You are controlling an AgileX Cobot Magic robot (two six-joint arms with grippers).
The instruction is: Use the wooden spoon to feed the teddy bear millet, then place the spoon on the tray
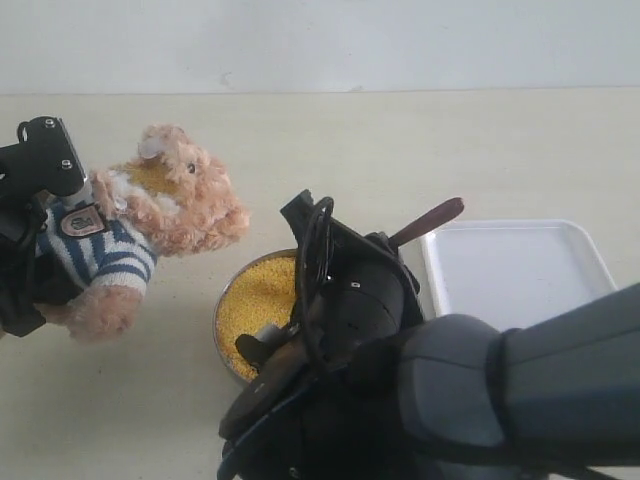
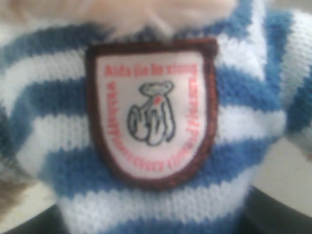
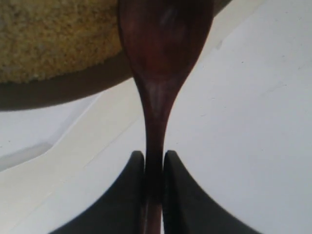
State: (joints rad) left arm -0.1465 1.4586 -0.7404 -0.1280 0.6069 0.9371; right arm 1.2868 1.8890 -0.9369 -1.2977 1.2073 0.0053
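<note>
The teddy bear (image 1: 150,215) leans tilted at the left, with a yellow patch on its head. My left gripper (image 1: 40,270) is shut around its striped torso. The left wrist view is filled by the shirt and chest badge (image 2: 153,114). The metal bowl (image 1: 222,325) of millet (image 1: 260,295) sits mid-table. My right gripper (image 3: 154,158) is shut on the wooden spoon (image 3: 163,58), whose oval end lies at the bowl's rim beside the millet (image 3: 48,39). In the exterior view only the spoon's handle end (image 1: 432,220) shows past my right arm. The white tray (image 1: 520,270) lies at the right.
My bulky right arm (image 1: 420,380) covers the front of the table and part of the bowl. A pale wall (image 1: 320,40) runs behind the table's far edge.
</note>
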